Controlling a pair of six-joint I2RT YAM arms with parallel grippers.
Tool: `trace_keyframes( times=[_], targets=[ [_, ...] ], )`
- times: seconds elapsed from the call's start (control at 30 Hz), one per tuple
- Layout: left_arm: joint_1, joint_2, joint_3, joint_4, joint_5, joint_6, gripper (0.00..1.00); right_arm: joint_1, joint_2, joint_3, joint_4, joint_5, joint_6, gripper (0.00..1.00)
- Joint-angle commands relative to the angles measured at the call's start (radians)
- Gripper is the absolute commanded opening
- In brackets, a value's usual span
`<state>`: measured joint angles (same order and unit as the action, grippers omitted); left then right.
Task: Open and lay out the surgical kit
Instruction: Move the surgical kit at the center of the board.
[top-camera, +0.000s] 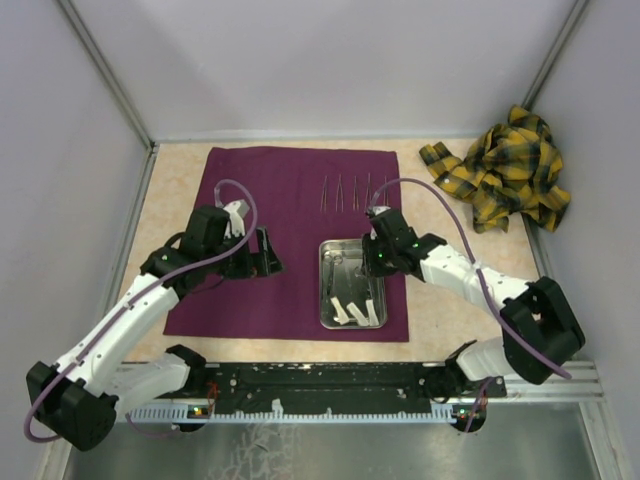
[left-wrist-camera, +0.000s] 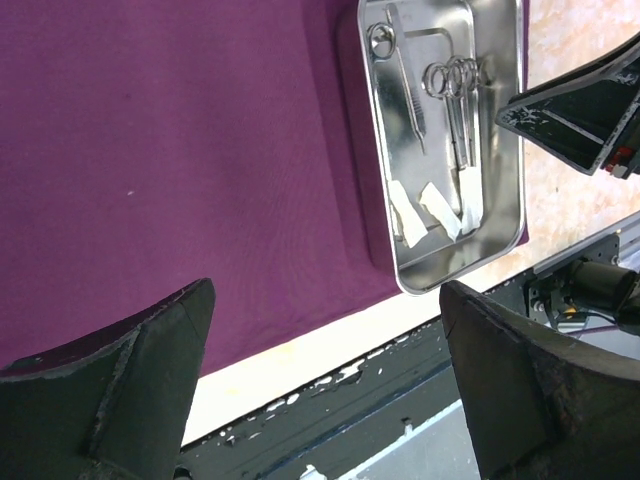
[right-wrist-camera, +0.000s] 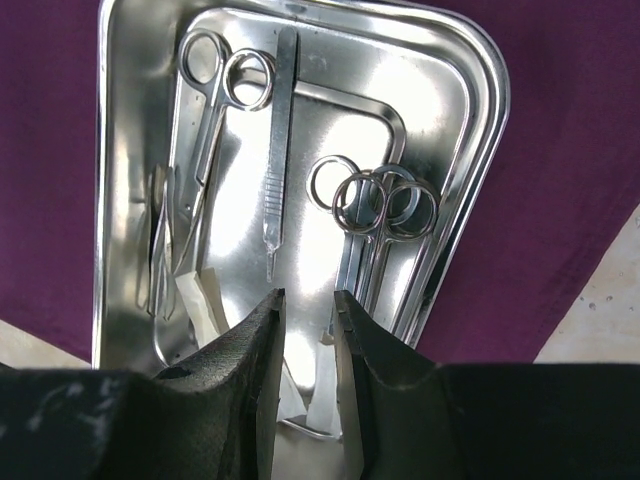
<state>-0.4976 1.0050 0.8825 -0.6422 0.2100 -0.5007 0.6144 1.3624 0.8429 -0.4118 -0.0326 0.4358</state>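
one dark purple cloth (top-camera: 290, 200) lies spread flat on the tabletop (top-camera: 178, 175), with one steel tray (top-camera: 324, 290) on its near right part. the tray holds three ring-handled tools (right-wrist-camera: 208, 150), one flat handle (right-wrist-camera: 283, 140), forceps (right-wrist-camera: 158, 240) and a few white pieces (left-wrist-camera: 437, 208). about four thin tools (top-camera: 352, 192) lie in a row on the cloth beyond the tray. the right jaws hang narrow over the tray, hiding its far right corner from above; i cannot tell if they pinch anything. the left jaws gape wide and empty over bare cloth. one crumpled plaid cloth (top-camera: 505, 170) sits well apart, far right.
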Motion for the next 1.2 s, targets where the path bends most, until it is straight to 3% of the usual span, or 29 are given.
trace_keyframes(
  times=[0.0,0.43,0.7,0.83,1.0,1.17],
  targets=[
    [-0.005,0.004,0.052,-0.051,-0.039,0.015,1.0,0.008,-0.035,-0.008,0.027,-0.026,-0.037,0.27],
    [-0.003,-0.017,0.06,-0.027,-0.065,0.012,1.0,0.008,-0.107,-0.003,0.025,0.004,0.029,0.27],
    [-0.003,-0.018,0.077,-0.038,-0.055,0.024,1.0,0.005,-0.211,0.003,-0.224,0.264,0.094,0.31],
    [-0.004,-0.024,0.076,-0.034,-0.048,0.022,1.0,0.0,-0.25,-0.016,-0.314,0.296,0.185,0.31],
    [-0.004,-0.026,0.067,-0.013,-0.017,0.025,1.0,0.002,-0.269,-0.113,-0.344,0.233,0.292,0.48],
    [-0.003,-0.035,0.067,-0.012,-0.009,0.059,1.0,0.008,-0.312,-0.226,-0.341,0.204,0.368,0.49]
  ],
)
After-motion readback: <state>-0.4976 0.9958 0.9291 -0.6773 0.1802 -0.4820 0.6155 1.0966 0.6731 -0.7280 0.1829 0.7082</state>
